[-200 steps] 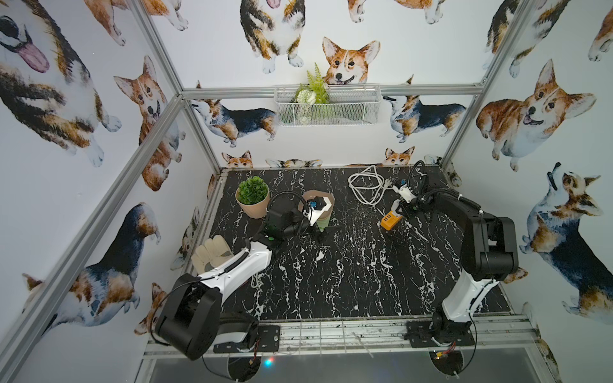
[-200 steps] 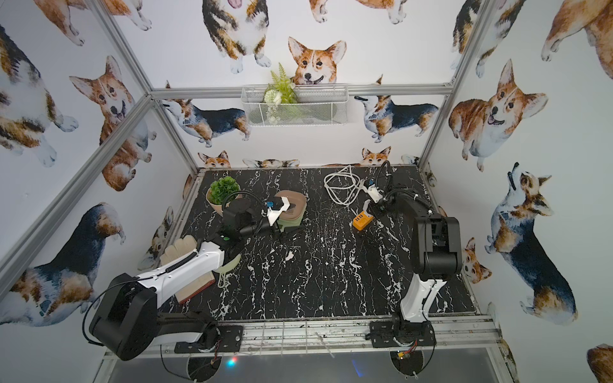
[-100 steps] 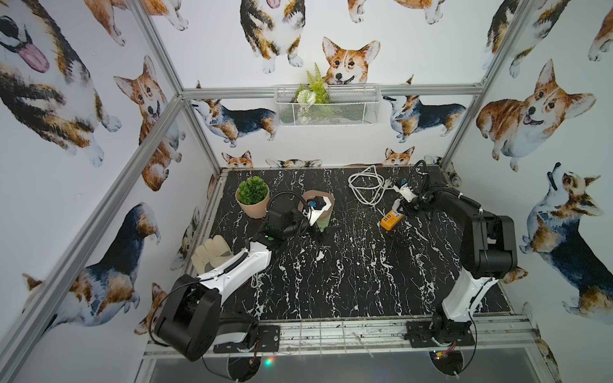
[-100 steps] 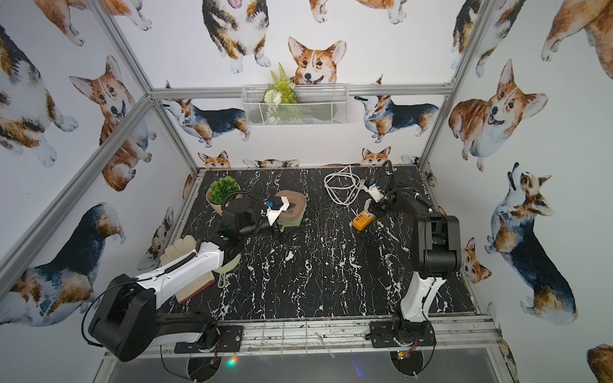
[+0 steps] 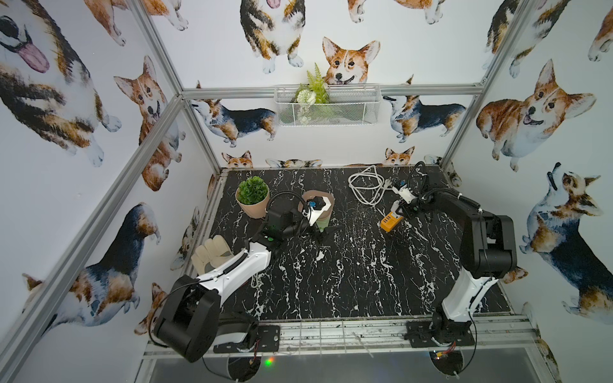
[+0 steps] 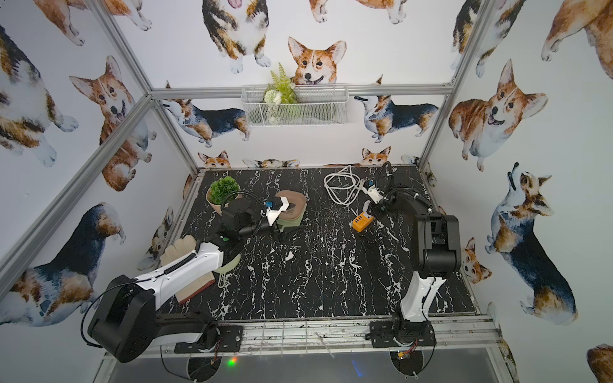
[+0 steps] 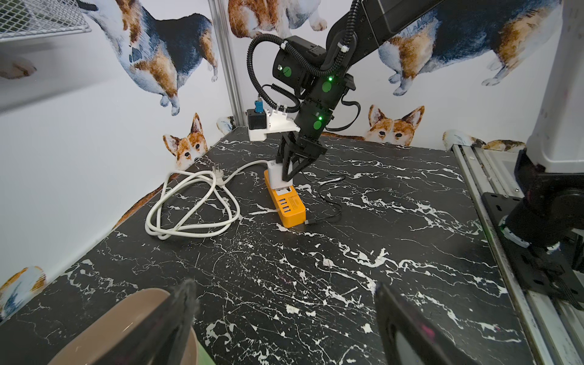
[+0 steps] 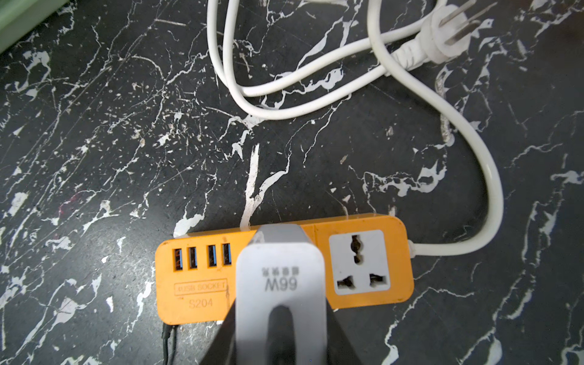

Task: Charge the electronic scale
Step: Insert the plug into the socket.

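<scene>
The electronic scale (image 5: 322,219) stands at the table's back left in both top views, a pale-green body under a pinkish-tan tray (image 6: 292,203). My left gripper (image 7: 284,286) is open beside it. One finger (image 7: 178,311) lies against the tray's edge (image 7: 126,322), and only bare table shows between the jaws. My right gripper (image 7: 292,169) is shut on a white adapter (image 8: 281,284). The adapter stands upright over the middle socket of the orange power strip (image 8: 196,294) (image 5: 391,223). I cannot tell whether its pins are seated.
A coiled white cord (image 7: 189,205) with a loose plug (image 8: 448,31) lies behind the strip. A thin black cable (image 7: 328,202) trails beside it. A potted plant (image 5: 252,195) and a glove (image 5: 212,255) sit at the left. A wire basket (image 5: 326,106) hangs on the back wall.
</scene>
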Robot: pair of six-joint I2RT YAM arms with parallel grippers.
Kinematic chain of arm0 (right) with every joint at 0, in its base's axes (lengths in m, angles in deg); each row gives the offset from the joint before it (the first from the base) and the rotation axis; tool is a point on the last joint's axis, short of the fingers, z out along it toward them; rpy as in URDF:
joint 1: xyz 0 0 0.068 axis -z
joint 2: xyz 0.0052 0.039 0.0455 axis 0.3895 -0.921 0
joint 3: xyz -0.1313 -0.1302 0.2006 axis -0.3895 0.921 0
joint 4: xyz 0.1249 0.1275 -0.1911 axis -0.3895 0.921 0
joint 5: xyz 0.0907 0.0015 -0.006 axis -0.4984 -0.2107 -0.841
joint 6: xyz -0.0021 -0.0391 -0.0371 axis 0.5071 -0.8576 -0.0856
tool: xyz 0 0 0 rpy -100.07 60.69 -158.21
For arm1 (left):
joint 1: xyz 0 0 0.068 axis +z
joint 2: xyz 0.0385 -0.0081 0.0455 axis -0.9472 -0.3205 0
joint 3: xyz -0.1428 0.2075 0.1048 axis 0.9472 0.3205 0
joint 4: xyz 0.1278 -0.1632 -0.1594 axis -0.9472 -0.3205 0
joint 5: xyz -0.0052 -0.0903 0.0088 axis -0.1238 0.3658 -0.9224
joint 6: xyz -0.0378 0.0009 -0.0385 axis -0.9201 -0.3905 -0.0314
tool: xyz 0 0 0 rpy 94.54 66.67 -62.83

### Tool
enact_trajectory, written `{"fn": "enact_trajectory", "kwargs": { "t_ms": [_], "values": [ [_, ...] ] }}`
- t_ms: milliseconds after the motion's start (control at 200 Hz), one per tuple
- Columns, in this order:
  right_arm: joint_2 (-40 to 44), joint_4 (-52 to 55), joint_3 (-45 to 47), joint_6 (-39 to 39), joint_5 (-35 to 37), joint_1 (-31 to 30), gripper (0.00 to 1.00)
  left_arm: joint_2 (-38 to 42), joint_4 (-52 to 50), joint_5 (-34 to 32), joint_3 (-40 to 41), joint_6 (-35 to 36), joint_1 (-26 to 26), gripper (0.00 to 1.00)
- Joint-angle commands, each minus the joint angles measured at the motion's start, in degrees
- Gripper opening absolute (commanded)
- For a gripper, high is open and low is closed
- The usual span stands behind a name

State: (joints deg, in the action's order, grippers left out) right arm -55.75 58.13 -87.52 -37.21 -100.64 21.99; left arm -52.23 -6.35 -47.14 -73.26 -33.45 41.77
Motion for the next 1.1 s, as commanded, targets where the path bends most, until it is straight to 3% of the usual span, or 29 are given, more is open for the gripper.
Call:
{"fn": "enact_trajectory", "kwargs": {
  "t_ms": [0,591,1001,1096],
  "values": [
    [-0.8,1.4,-0.6,-2.5,-0.5,-0.6,0.0,0.3,2.0,0.2,0.3,0.1,0.1,0.91],
    [-3.5,-0.9,4.1,-1.8,4.0,-3.1,0.0,0.3,1.9,-0.2,0.5,0.2,0.1,0.92],
    [-5.3,1.4,-2.8,6.7,4.3,-3.2,0.0,0.2,1.6,-0.4,0.3,0.3,0.1,0.92],
    [-6.1,2.9,-5.0,8.9,3.7,-3.2,0.13,0.1,1.3,-1.1,0.2,0.3,0.1,0.92]
  ]
}}
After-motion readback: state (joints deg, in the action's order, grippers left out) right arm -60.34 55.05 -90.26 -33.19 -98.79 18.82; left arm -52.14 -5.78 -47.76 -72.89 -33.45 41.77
